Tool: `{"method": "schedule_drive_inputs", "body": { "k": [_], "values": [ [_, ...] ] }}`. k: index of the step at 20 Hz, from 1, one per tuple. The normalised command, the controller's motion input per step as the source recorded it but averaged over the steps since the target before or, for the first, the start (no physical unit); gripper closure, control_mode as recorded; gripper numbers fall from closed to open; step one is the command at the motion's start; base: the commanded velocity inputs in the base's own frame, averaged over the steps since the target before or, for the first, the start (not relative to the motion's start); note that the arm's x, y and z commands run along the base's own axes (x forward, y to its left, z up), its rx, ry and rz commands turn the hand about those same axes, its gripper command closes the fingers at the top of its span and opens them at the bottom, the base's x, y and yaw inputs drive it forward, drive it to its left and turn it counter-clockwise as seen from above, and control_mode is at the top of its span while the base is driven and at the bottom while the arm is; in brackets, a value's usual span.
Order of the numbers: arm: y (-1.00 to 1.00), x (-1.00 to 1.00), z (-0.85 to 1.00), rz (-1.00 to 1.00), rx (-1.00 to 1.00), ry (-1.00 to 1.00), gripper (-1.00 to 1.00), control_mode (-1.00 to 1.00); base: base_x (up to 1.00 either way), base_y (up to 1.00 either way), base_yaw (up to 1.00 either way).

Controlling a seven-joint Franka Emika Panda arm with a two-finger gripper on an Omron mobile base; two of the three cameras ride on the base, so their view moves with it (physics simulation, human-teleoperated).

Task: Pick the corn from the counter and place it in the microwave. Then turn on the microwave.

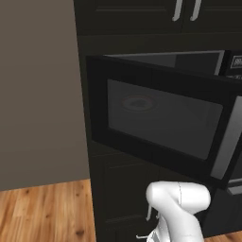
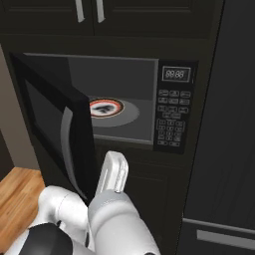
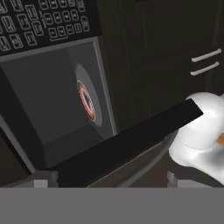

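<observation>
The microwave (image 2: 119,99) stands with its door (image 2: 55,124) swung wide to the left, its curved silver handle (image 2: 64,139) facing me. Inside lies the red-ringed turntable plate (image 2: 106,108), with a dark mark at its centre. The keypad (image 2: 173,119) and display (image 2: 177,74) are on the right. In the hand view, which is rolled, my gripper (image 3: 109,179) is open with nothing between its fingertips (image 3: 43,178). It hangs low in front of the cavity, and the door's black edge (image 3: 131,140) crosses just ahead of it. The corn and the counter are out of view.
Black cabinet doors with silver handles (image 2: 89,10) sit above the microwave. More black drawers (image 3: 205,61) are below it, and a tall dark panel (image 2: 229,124) stands to the right. A grey wall (image 1: 38,94) and wooden floor (image 1: 47,212) lie to the left.
</observation>
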Motion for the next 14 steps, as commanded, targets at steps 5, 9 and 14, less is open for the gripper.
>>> {"method": "schedule_drive_inputs", "body": {
  "k": [5, 9, 14],
  "values": [
    [0.14, 0.06, 0.0, 0.0, 0.0, -0.11, -1.0, -1.0, 0.0, 0.0, 0.0],
    [0.02, 0.09, 0.0, 0.0, -0.02, -0.05, -1.0, -1.0, 0.0, 0.0, 0.0],
    [0.0, 0.15, 0.0, 0.0, -0.03, 0.0, -1.0, -1.0, 0.0, 0.0, 0.0]
  ]
}}
